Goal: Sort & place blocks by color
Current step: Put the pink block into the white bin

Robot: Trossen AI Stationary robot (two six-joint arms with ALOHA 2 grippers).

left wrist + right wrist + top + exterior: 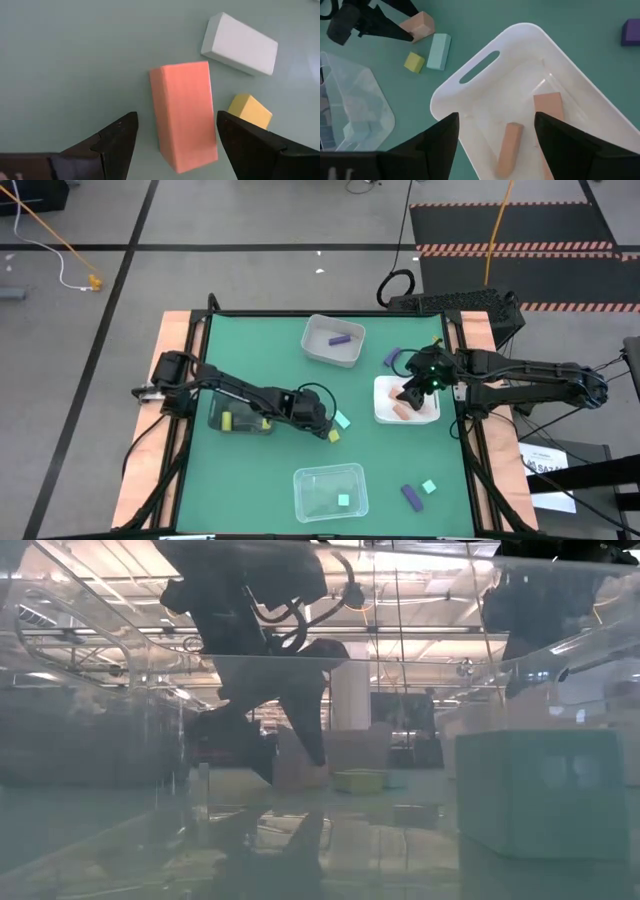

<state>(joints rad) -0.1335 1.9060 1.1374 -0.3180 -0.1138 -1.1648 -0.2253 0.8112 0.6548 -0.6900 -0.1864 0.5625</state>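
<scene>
My left gripper (175, 122) (325, 427) is open, low over the middle of the table. A salmon-pink bar (184, 115) lies between its fingers; I see a gap on one side, and the other finger is very close. A mint block (240, 44) and a yellow block (250, 111) lie just beyond. My right gripper (495, 122) (407, 395) hovers open above the white tray (470, 100), which holds two salmon blocks (509, 142) (548, 107). The grey tray (318, 350) holds a purple block (340, 339).
The clear tray (310, 480) near the front edge holds a mint block (344, 500). The dark tray (215, 412) under my left arm holds a yellow block (227, 420). Loose purple blocks (392, 358) (410, 497) and a mint block (429, 486) lie on the green mat.
</scene>
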